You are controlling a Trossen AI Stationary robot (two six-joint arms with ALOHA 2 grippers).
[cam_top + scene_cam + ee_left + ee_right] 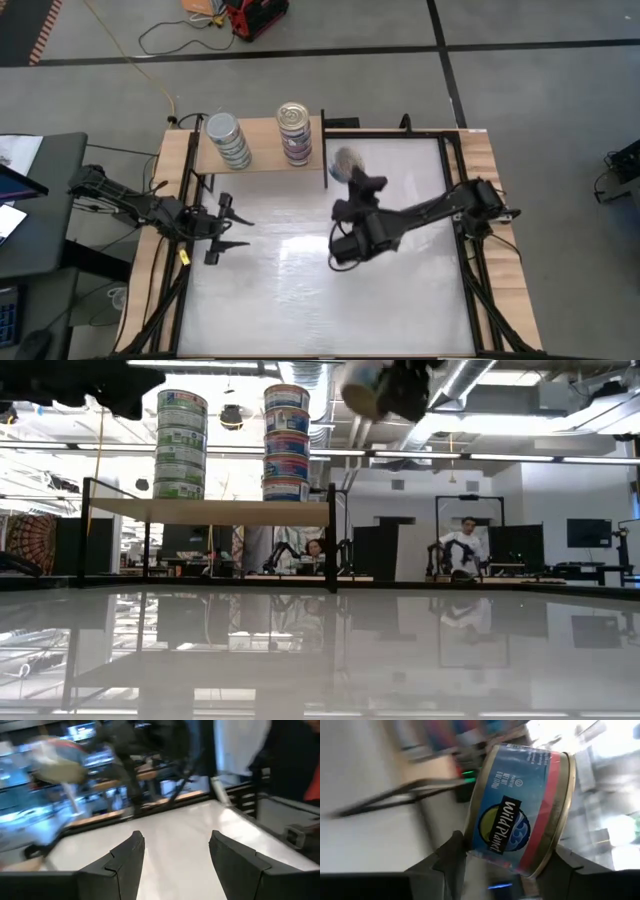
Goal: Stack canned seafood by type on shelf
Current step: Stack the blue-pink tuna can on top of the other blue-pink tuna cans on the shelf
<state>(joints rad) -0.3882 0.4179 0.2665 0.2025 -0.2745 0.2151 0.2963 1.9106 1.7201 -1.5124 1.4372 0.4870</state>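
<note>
Up above the desk [300,300], the right claw [507,857] is clamped on a blue tin [520,807], near the wooden shelf [262,158]. I think it should go slowly, stay level, and land flat on the blue stack [294,131], not the green stack [228,139]. The tins are round, shiny metal. The left claw [175,852] waits with fingers apart.

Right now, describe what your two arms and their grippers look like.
Both arms are dark, slim and jointed. The left gripper ends in two thin black prongs, with a small yellow tag beside it. In its wrist view its fingers are matte black, blocky and angular. The right gripper is bulkier, with similar black wedge fingers.
</note>
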